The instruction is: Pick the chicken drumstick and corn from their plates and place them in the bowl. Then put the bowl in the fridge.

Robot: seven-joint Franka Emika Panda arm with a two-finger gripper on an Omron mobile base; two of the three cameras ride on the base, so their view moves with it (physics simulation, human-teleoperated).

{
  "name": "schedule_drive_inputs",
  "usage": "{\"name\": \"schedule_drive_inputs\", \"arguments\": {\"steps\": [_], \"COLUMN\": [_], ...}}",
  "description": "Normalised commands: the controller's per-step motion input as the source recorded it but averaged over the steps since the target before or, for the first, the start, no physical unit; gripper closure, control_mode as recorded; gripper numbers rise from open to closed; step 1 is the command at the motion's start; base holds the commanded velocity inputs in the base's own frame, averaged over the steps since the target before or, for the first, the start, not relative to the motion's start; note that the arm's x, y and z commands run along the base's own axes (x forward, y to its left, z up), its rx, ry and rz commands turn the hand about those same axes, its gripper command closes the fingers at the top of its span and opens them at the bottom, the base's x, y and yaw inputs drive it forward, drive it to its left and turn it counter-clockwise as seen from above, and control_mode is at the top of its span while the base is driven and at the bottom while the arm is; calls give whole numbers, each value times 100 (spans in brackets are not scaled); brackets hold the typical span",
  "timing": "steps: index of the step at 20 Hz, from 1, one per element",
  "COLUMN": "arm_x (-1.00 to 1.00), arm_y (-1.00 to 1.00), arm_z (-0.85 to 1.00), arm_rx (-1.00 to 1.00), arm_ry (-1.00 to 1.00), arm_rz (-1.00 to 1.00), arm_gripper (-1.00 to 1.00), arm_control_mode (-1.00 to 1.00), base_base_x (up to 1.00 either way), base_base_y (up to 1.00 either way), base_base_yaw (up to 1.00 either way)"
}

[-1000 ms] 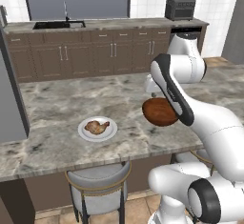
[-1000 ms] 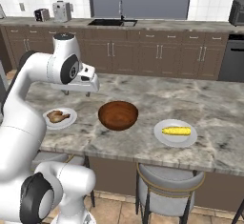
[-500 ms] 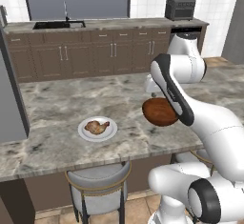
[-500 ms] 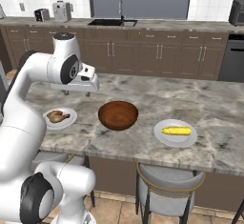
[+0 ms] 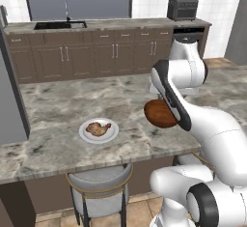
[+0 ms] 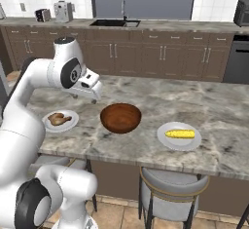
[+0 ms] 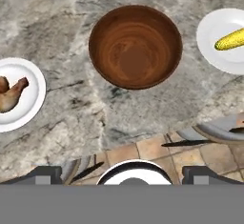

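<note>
Hovering slightly lower and tilted, open claw above empty bowl since earlier

Left base view: behind the arm, looking forward and down over the table; arm rises lower right, bowl centre right; right base view: same table from the other side, arm lower left, bowl near centre; hand view: close, looking straight down, bowl upper centre; all three share the bowl and the drumstick plate.
</note>
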Motion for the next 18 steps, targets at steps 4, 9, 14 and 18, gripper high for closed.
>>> {"name": "schedule_drive_inputs", "arguments": {"steps": [4, 9, 14, 18], "arm_x": [0, 0, 6, 4], "arm_y": [-27, -42, -58, -61], "arm_z": [-18, -19, -6, -1], "arm_rx": [0, 0, 3, 9], "arm_ry": [0, 0, 6, 7], "arm_rz": [-78, -65, -37, -20], "arm_gripper": [-100, -100, -100, -100], "arm_control_mode": [-100, -100, -100, -100], "base_base_x": [0, 0, 0, 0], "base_base_y": [0, 0, 0, 0], "base_base_yaw": [0, 0, 0, 0]}}
